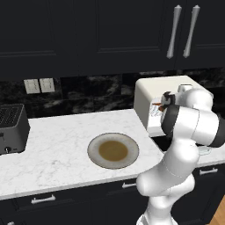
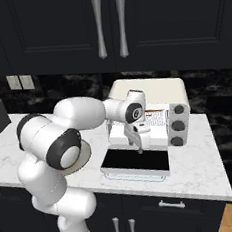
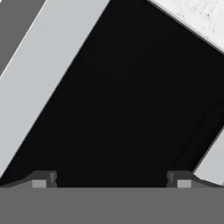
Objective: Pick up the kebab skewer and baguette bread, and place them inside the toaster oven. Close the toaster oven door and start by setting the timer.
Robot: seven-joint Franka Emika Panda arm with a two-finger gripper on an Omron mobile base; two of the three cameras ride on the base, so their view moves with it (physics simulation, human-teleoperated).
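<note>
End effector [image 2: 139, 147], fingers apart and empty, hangs just above the lowered toaster oven door [image 2: 136, 162], not yet placed to push it shut. Toaster oven [image 2: 151, 92] stands on the bench [image 2: 204, 172]; orange food shows on its rack. The plate [image 1: 93, 148] holds no food.

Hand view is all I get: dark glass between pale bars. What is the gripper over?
Observer: The open gripper hangs over the toaster oven door, which is folded down flat.
Operator: Anything loaded yet?
Observer: Yes, something orange-brown lies inside the toaster oven; I cannot tell which item.
Operator: Is it near the timer?
Observer: No, the knobs run down the oven's right side, apart from the gripper.
</note>
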